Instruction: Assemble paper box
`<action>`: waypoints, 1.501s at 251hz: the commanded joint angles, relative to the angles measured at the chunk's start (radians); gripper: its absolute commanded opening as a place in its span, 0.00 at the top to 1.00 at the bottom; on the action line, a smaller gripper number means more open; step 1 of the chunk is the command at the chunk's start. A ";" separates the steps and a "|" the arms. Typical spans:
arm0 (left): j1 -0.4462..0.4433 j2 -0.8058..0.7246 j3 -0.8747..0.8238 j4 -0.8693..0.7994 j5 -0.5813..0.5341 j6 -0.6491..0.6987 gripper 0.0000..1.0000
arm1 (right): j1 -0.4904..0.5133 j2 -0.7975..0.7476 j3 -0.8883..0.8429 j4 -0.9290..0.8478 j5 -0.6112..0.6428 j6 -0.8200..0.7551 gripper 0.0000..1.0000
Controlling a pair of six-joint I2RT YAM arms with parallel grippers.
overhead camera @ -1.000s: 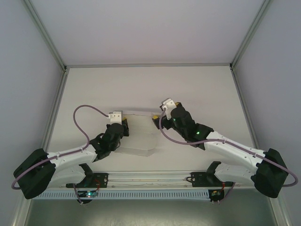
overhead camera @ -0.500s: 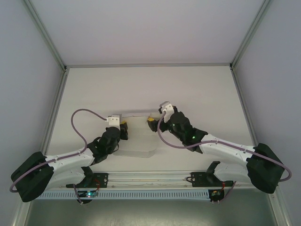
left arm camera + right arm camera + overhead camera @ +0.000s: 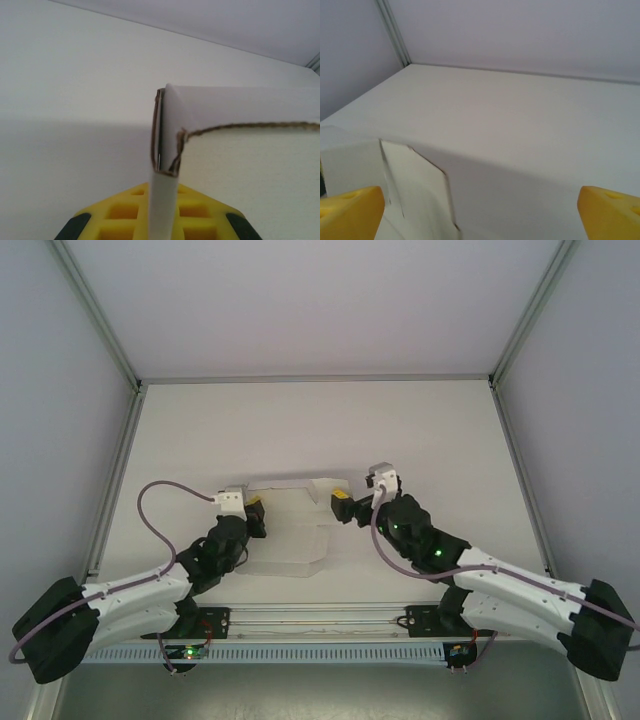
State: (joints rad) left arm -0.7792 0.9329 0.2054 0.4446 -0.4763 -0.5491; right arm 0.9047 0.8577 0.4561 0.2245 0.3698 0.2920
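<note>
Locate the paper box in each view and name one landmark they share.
Top external: paper box just below centre, slightly left.
Left wrist: centre and right, its edge pinched in the left gripper.
Right wrist: lower left corner.
Shared landmark: the table's far edge, running across the upper part of every view.

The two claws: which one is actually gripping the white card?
The left claw, pinched shut on the paper box at its edge; the right claw stands wide open, holding nothing.
</note>
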 commanded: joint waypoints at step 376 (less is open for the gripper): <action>-0.008 -0.112 -0.017 -0.055 0.125 0.074 1.00 | 0.043 0.222 0.089 -0.057 -0.122 -0.339 0.02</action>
State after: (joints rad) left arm -0.7788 0.8345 0.2050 0.3874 -0.3824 -0.5114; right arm 0.9279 1.0634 0.5133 0.1768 0.2062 0.0299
